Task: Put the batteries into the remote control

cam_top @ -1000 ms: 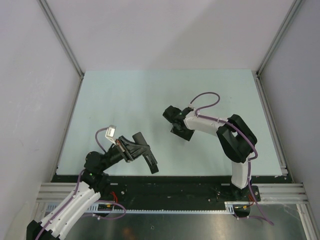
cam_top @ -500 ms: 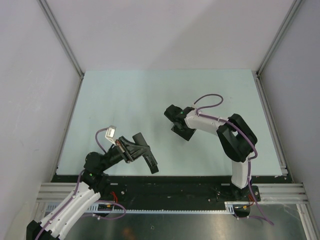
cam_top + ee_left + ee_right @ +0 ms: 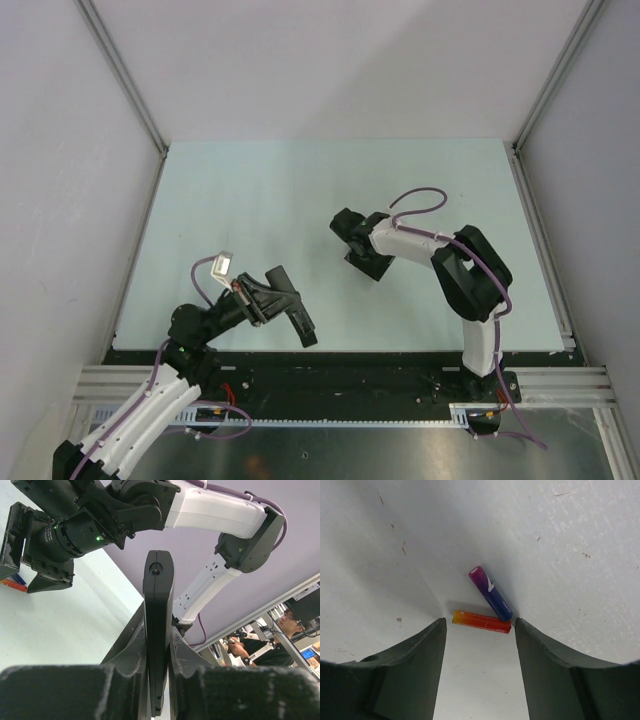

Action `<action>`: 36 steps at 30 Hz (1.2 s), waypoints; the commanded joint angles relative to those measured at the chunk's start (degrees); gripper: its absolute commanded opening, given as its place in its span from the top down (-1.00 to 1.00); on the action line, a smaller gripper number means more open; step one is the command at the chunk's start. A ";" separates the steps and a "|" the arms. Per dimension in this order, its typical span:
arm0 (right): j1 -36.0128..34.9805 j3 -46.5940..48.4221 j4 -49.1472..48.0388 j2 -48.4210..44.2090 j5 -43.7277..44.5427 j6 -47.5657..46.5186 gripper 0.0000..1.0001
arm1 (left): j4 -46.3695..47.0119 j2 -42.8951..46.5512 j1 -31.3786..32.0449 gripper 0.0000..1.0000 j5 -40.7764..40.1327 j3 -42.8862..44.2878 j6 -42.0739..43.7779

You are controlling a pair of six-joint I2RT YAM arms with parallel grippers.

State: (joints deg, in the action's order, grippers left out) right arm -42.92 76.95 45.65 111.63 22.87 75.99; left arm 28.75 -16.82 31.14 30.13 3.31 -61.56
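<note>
Right wrist view: open right claw point(image 3: 479, 647), shifted slightly, frames red-orange battery point(image 3: 481, 621) touching blue-purple battery point(image 3: 491, 599) on tabletop point(image 3: 570, 540). Left claw point(image 3: 158, 652) stays clamped on remote control point(image 3: 158, 595).

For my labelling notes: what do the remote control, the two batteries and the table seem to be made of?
The remote control looks like black plastic, matte, with a faint sheen along its edge. The red-orange battery and the blue-purple battery have a glossy printed wrap, with highlights and white print; metal beneath is likely. The table is smooth, pale and matte, with small specks; its material is unclear.
</note>
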 commanded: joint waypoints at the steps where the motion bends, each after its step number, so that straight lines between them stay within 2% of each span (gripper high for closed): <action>1: 0.73 1.45 0.14 1.83 0.68 1.09 -0.23 | 1.31 0.65 0.33 1.00 -0.51 -0.85 -1.02; 6: 1.43 1.45 0.06 2.01 -0.11 1.62 -0.19 | 1.31 0.73 0.33 0.99 -0.60 -0.85 -1.02; 15: 0.91 1.45 -0.82 2.45 -1.16 1.01 0.01 | 1.31 0.91 0.33 0.99 -0.69 -1.03 -1.02; 23: -0.41 1.45 -1.17 1.13 0.59 -3.46 0.39 | 1.31 0.82 0.42 1.00 -0.69 -1.11 -0.93; 30: -2.70 1.45 -2.49 -2.38 3.41 -20.42 0.63 | 1.31 0.56 0.42 1.00 -0.51 -1.03 -0.84; 36: -4.98 1.45 -7.76 -4.67 3.76 -40.01 0.68 | 1.31 0.47 0.42 1.00 -0.42 -0.41 -0.32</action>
State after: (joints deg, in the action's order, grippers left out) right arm -46.81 77.49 42.41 110.61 24.51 51.57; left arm 28.75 -16.71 31.18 30.13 3.31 -61.60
